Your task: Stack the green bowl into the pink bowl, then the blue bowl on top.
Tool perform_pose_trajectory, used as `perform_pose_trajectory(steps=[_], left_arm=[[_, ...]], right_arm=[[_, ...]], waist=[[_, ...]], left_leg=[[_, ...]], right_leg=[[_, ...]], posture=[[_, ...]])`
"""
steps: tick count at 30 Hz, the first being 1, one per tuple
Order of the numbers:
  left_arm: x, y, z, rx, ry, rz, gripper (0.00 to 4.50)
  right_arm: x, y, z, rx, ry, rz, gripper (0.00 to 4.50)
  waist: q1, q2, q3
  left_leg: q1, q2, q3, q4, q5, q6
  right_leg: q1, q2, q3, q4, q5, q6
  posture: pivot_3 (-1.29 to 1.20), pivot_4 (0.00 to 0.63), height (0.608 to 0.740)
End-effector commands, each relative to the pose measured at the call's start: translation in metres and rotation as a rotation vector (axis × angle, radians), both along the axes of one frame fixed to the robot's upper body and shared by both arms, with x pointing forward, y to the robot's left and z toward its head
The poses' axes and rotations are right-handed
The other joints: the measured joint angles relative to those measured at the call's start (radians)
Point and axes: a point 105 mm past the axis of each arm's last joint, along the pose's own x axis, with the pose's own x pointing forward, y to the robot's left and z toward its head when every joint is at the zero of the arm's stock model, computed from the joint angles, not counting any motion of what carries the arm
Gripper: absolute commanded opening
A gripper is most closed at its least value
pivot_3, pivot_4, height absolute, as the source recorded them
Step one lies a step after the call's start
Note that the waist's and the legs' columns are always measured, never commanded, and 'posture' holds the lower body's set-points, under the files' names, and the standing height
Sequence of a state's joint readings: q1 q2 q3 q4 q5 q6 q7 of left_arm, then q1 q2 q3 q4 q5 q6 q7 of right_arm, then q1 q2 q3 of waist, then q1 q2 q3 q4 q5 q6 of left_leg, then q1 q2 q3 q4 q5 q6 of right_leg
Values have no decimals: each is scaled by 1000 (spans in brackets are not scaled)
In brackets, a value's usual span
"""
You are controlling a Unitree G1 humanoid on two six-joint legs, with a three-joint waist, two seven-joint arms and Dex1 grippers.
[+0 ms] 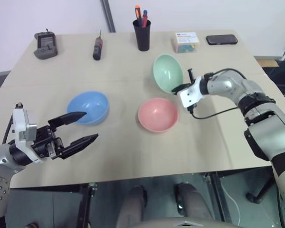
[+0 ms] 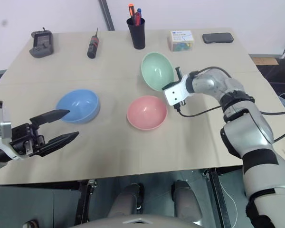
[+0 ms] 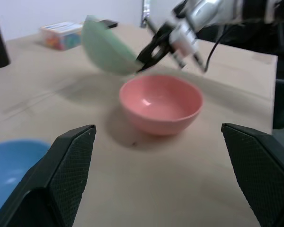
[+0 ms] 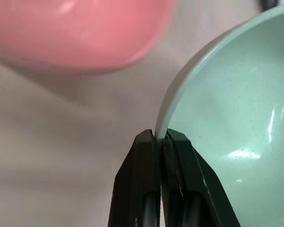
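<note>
My right gripper has its jaws pinched on the rim of the green bowl, one finger inside the rim and one outside. The bowl hangs tilted on its edge, clear of the tabletop, with its open side turned toward my head camera. It sits just above and behind the pink bowl, which rests upright on the tabletop near the middle.

My left gripper hovers level near the front left edge of the tabletop, jaws spread wide and holding nothing. Its upper finger reaches over the near rim of the blue bowl, as seen from my head. The blue bowl stands upright on the tabletop, to the left of the pink one and apart from it.

Along the far edge stand a black pen cup with pens, a small box of coloured clips, a black phone, a dark screwdriver and a grey handheld device.
</note>
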State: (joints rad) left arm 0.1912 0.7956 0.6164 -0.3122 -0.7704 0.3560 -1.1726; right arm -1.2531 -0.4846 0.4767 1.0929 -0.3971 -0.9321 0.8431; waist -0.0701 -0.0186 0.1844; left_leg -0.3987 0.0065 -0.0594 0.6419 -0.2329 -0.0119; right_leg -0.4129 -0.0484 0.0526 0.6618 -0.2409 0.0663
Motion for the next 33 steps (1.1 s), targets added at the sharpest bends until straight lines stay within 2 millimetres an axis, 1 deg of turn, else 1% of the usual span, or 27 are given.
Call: perform_pose_trajectory(steps=[1, 3, 6, 7, 9, 12, 15, 16, 17, 18, 19, 20, 21, 23, 25, 27, 29, 31, 33], left_arm=[[0, 5, -1, 6, -30, 22, 4500], [2, 5, -2, 5, -29, 24, 4500], [4, 2, -3, 4, -31, 21, 4500], [5, 1, -2, 3, -32, 19, 4500], [7, -1, -2, 6, -36, 14, 4500], [9, -3, 1, 13, -42, 7, 4500], [14, -3, 4, 56, -55, 44, 4500], [15, -3, 4, 73, -59, 56, 4500], [18, -2, 4, 110, -85, 89, 4500], [21, 1, 4, 139, -95, 132, 4500], [24, 3, 1, 181, -90, 172, 4500], [29, 6, 3, 259, -128, 237, 4500], [34, 9, 5, 324, -159, 295, 4500], [40, 14, 9, 464, -208, 388, 4500], [45, 18, 3, 611, -174, 450, 4500], [48, 19, -2, 727, -141, 464, 4500], [50, 11, -6, 840, -128, 407, 4500], [52, 3, -9, 931, -126, 339, 4500], [54, -5, -14, 955, -113, 286, 4500]], right_arm=[[-36, 9, 31, 94, 71, 137, 75], [-56, 10, 27, 86, 128, 168, 75], [-84, 11, 12, 55, 237, 177, 75], [-90, 12, 9, 51, 274, 172, 75], [-97, 11, 0, 30, 313, 152, 75], [-96, 7, -12, 1, 351, 107, 967], [-91, -1, -17, -4, 351, 52, 2311], [-90, -3, -16, 1, 348, 42, 2649], [-88, -4, -14, 22, 337, 30, 2880], [-85, -4, -9, 65, 308, 17, 3425], [-83, -5, -3, 115, 297, -1, 3742], [-84, -6, 12, 236, 328, -18, 3915], [-87, -7, 24, 347, 369, -28, 3915], [-96, -10, 39, 507, 460, -27, 3915], [-103, -13, 45, 603, 505, -38, 3915], [-108, -14, 47, 648, 536, -51, 3915], [-113, -12, 50, 717, 565, -58, 3915], [-119, -8, 50, 746, 574, -56, 3915], [-123, -5, 48, 753, 578, -59, 3915]], waist=[[2, 0, 0], [8, 0, 0], [24, 0, 0], [26, 0, 0], [27, 0, 0], [28, 0, 0], [29, 0, 0], [29, 0, 0], [29, 0, 0], [29, 0, 0], [29, 0, 0], [30, -1, 0], [30, -1, 0], [32, -1, 0], [33, -1, -1], [32, -1, -1], [32, -1, -1], [31, -1, -1], [31, -1, 0]], left_leg=[[0, 0, -1, 0, 0, 0], [0, 1, -2, -1, 0, 0], [-1, 1, -3, 0, 0, 0], [-1, 0, -2, 0, 0, 0], [0, 0, -1, 1, 0, 0], [0, 0, -1, 2, 0, 0], [0, 0, -1, 4, 0, 0], [0, 0, -1, 4, 0, 0], [0, 0, -1, 4, 0, 0], [0, 0, -1, 4, 0, 0], [0, 0, 0, 4, 0, 0], [0, 0, 0, 4, 0, 0], [0, 0, -1, 4, 0, 0], [-1, 0, -2, 4, 0, 0], [-2, 0, -3, 4, 0, 0], [-1, 0, -3, 3, 0, 0], [-1, -1, -2, 3, 0, 0], [-1, -1, -1, 3, 0, 0], [-1, 0, -2, 3, 0, 0]], right_leg=[[0, 0, -1, 0, 0, 0], [1, -1, -1, 0, 0, 0], [1, -2, -2, 0, 0, 0], [1, -2, -2, 0, 0, 0], [1, -2, -2, 0, 0, 0], [1, -1, -2, 0, 0, 0], [2, 0, -2, 1, 0, 0], [2, 0, -2, 1, 0, 0], [2, 0, -2, 1, 0, 0], [2, 0, -2, 0, 0, 0], [2, 0, -2, 0, 0, 0], [2, 0, -2, 0, 0, 0], [2, 0, -2, 0, 0, 0], [1, 0, -2, 0, 0, 0], [2, 0, -3, 0, 0, 0], [2, -1, -3, 0, 0, 0], [2, -1, -2, 0, 0, 0], [2, 0, -2, 0, 0, 0], [1, 0, -2, 0, 0, 0]], posture=[[0, 150, 740], [0, 150, 740], [0, 150, 740], [0, 150, 740], [0, 150, 740], [0, 150, 740], [0, 150, 740], [0, 150, 740], [0, 150, 740], [0, 150, 740], [0, 150, 740], [0, 150, 740], [0, 150, 740], [0, 150, 740], [0, 150, 740], [0, 150, 740], [0, 150, 740], [0, 150, 740], [0, 150, 740]])
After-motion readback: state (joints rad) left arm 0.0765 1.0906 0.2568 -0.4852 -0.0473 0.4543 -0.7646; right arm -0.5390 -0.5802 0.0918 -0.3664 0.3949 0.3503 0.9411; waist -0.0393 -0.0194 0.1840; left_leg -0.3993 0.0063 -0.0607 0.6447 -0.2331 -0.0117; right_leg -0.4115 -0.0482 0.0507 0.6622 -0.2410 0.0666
